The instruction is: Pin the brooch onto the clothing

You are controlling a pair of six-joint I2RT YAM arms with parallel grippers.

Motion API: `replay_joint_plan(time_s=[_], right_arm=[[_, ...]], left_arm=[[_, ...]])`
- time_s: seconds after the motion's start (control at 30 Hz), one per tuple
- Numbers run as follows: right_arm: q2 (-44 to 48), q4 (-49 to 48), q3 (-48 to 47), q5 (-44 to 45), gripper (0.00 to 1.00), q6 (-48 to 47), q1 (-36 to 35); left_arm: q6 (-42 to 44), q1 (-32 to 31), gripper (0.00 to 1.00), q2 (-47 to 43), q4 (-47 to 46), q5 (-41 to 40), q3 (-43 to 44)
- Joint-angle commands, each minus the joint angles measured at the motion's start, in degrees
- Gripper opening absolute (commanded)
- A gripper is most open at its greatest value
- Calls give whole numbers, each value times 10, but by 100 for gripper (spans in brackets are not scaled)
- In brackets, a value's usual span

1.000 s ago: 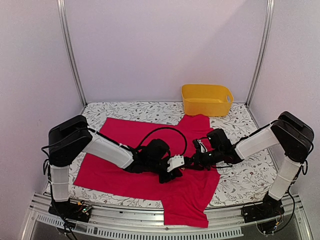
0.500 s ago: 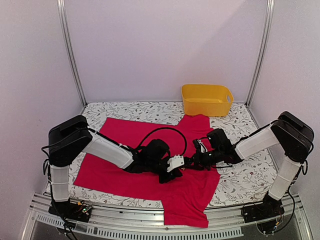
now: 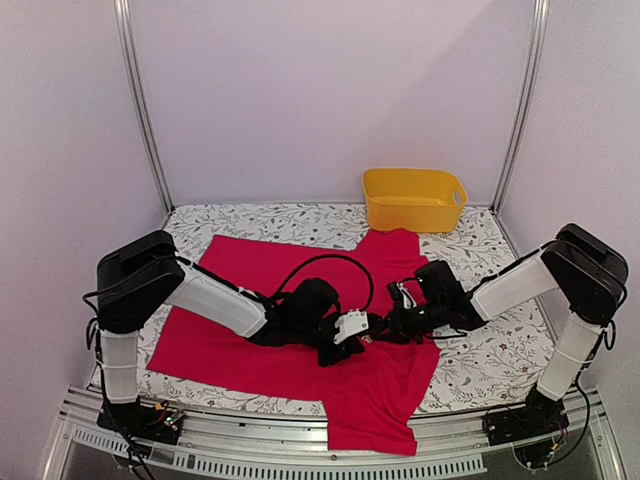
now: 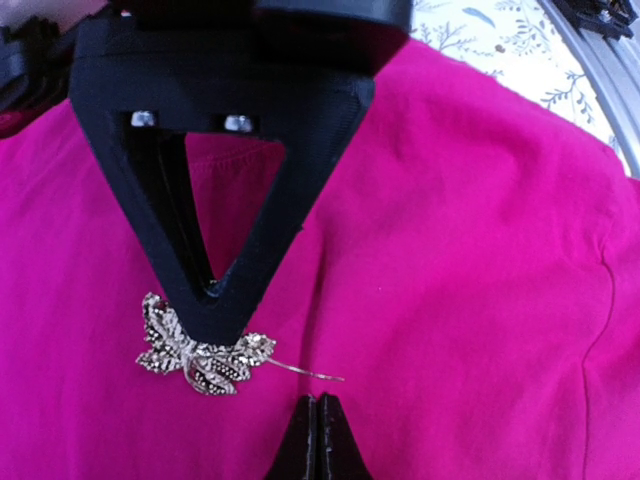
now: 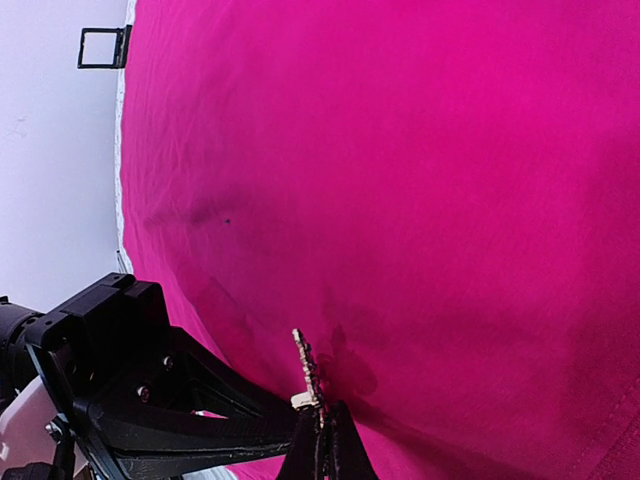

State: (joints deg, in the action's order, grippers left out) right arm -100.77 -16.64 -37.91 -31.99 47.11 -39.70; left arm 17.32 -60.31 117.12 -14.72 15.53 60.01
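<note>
The clothing [image 3: 250, 290] is a bright red-pink T-shirt spread on the floral tablecloth; it fills both wrist views [image 4: 480, 250] [image 5: 420, 150]. The brooch [image 4: 195, 358], a silvery leaf-like cluster, lies against the fabric with its thin pin pointing right. In the right wrist view the brooch [image 5: 308, 368] stands edge-on. My right gripper [image 5: 322, 432] is shut on it; its black fingers [image 4: 215, 290] come down onto the brooch from above. My left gripper [image 4: 318, 425] is shut, tips on the shirt just below the pin, a crease running up from them. Both grippers meet mid-shirt [image 3: 362, 335].
A yellow basket [image 3: 412, 200] stands at the back right, beyond the shirt's far sleeve. The floral tablecloth [image 3: 480, 350] shows bare to the right of the shirt. The shirt's near sleeve hangs over the table's near edge [image 3: 370, 425]. Metal frame posts [image 3: 140, 110] rise at both back corners.
The right gripper has crept a touch away from the left gripper with the brooch. Both stay shut and the shirt has not shifted.
</note>
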Motion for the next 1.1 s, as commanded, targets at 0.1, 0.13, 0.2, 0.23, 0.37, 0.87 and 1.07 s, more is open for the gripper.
replay_joint_plan(time_s=[0.1,0.13,0.2,0.23,0.37,0.87,1.07], right_arm=[[17,3,8,-1,0,-1,-2],[18,3,8,2,0,-2,-2],[21,5,2,5,0,-3,-2],[22,7,-3,6,0,-5,-2],[21,21,-21,15,0,-16,-2],[22,35,-34,19,0,-25,0],[24,35,-34,18,0,-25,0]], left_arm=[[-2,1,0,-14,-12,-8,-1],[-2,1,0,-15,-12,-4,-2],[-2,0,0,-16,-9,6,-2],[-2,0,0,-16,-6,9,-2],[3,-3,0,-20,-4,10,-5],[6,-7,0,-27,-12,18,-11],[6,-8,0,-27,-13,14,-12]])
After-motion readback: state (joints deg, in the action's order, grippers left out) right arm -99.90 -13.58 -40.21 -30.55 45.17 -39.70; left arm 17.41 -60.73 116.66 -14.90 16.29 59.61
